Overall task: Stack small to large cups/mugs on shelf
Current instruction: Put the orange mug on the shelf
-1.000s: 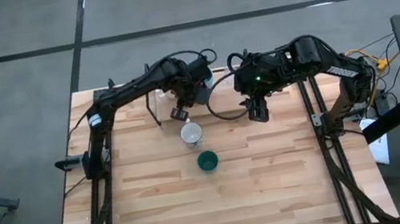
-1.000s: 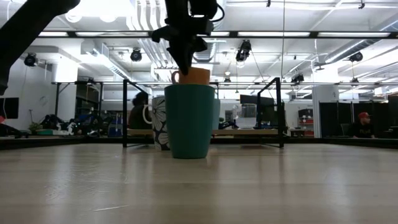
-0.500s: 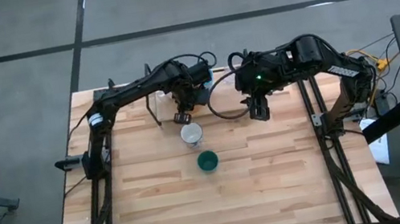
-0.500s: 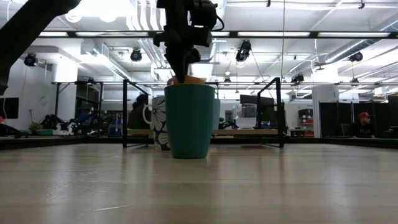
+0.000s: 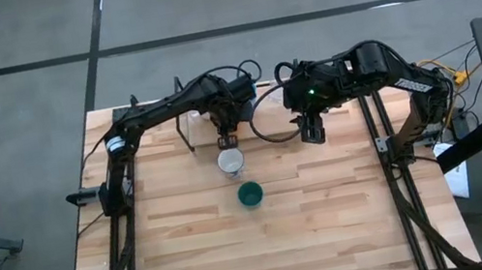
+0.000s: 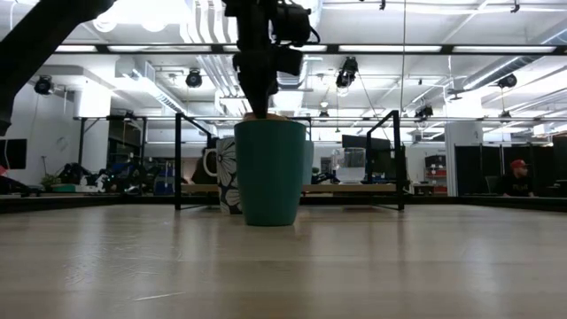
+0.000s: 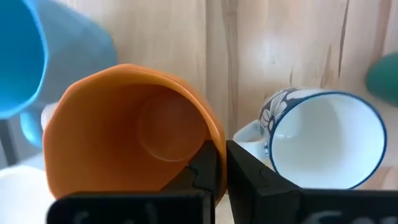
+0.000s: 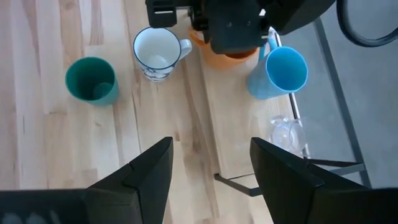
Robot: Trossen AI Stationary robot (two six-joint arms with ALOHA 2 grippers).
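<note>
Two robot arms are reaching over the far side of the table [image 5: 192, 251]. The left gripper [image 7: 216, 168] is pinching the rim of the orange cup [image 7: 124, 130], which is held in the air near the light blue cup [image 8: 280, 71] on the shelf [image 8: 233, 143]. The right gripper [image 8: 211, 162] is hanging above with its fingers spread apart, holding nothing. The flowery mug [image 8: 155, 53] and the green cup [image 8: 92, 79] are standing on the table.

Open-plan lab/office: exposed ceiling ducts [image 6: 213, 75], desks, monitors [image 6: 359, 146], concrete floor [image 5: 12, 114].
</note>
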